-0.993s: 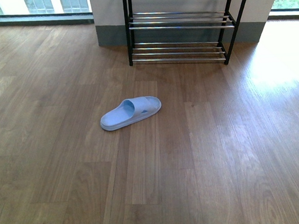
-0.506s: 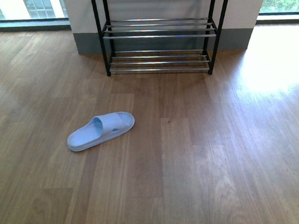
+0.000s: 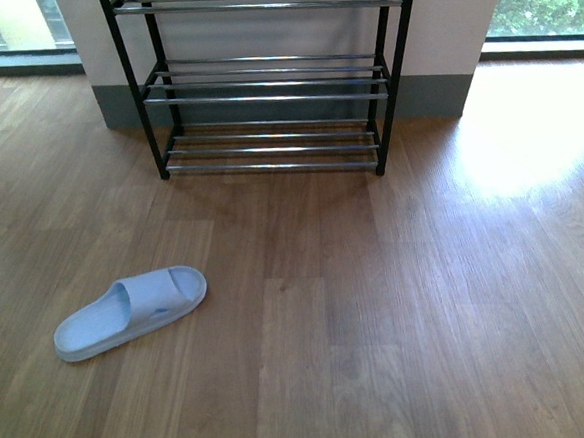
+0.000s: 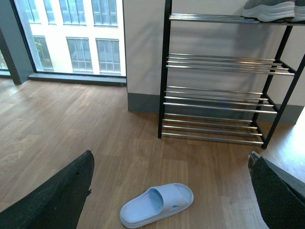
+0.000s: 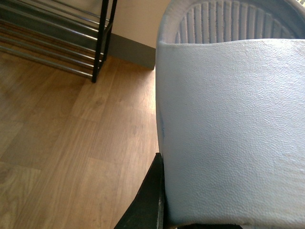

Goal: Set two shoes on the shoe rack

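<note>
Currently, a wood-plank floor (image 3: 428,300) runs to a white wall between windows (image 4: 71,38). One pale blue rubber slide sandal (image 3: 130,310) lies on the floor, well apart from the black-framed shoe rack with silver rod shelves (image 3: 263,97). A grey sneaker (image 4: 269,8) sits on its top shelf. The left end effector (image 4: 170,157) is spread wide, holding nothing. The right end effector (image 5: 152,205) pinches a second pale blue slide (image 5: 228,129). Against half a second ago, the front view shows the rack nearer and the floor sandal further toward the lower left.
</note>
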### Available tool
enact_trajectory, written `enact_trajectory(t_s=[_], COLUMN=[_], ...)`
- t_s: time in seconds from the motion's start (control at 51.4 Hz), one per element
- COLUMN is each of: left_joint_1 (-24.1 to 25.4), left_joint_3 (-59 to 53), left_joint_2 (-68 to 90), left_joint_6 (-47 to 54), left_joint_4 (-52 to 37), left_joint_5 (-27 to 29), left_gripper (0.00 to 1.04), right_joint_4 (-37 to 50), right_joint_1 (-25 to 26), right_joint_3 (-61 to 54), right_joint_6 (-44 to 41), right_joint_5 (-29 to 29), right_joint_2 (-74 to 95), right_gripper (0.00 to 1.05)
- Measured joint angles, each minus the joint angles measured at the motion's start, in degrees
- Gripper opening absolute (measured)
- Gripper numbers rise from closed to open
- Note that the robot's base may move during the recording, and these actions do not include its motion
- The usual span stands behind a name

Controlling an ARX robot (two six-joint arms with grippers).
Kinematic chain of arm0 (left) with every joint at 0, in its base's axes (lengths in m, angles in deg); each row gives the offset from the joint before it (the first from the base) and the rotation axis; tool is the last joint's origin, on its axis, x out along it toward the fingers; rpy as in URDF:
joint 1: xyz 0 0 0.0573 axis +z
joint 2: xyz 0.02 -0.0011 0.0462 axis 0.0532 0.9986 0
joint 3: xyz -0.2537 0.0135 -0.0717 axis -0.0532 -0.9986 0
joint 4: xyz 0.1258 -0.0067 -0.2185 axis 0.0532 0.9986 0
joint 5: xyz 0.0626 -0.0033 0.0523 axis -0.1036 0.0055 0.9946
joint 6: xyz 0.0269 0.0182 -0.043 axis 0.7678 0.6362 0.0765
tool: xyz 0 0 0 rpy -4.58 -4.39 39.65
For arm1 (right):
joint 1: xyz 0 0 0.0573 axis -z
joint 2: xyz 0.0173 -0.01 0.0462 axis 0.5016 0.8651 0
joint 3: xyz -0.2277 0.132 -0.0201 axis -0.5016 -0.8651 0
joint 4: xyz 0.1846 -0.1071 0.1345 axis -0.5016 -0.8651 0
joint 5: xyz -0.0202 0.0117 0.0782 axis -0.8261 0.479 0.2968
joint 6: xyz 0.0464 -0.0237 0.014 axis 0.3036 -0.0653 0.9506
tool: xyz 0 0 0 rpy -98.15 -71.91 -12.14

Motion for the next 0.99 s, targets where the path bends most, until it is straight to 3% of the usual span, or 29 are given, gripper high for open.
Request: enact_trajectory(t_s=[0.623,0.701,0.779,0.857,0.993], left_joint_1=[0.0,0.6,1.9,2.0,-3.1], left_joint_3=[0.0,1.6,4.5,10.6,22.4], left_joint_2=[0.0,2.4,11.8,29.9,62.5], left_joint_6=[0.0,-4.0,-11.5,-20.9,-21.3], left_joint_4=[0.0,4.7,3.4,-6.1,-10.8], left_joint_5=[0.1,-2.9,-7.5,-10.2,-5.9], left_gripper=[0.95,0.95,0.95,0.95,0.95], right_joint_4=[0.0,0.0,0.0,0.0,0.0], right_joint_1=[0.0,0.0,0.0,0.0,0.0], right_joint_3=[0.0,0.0,0.0,0.0,0.0], right_joint_6=[0.0,0.0,0.0,0.0,0.0], right_joint_5=[0.2,0.2,0.2,0.2,0.2], right_joint_2=[0.0,0.0,0.0,0.0,0.0], right_gripper=[0.02,0.02,0.02,0.02,0.02])
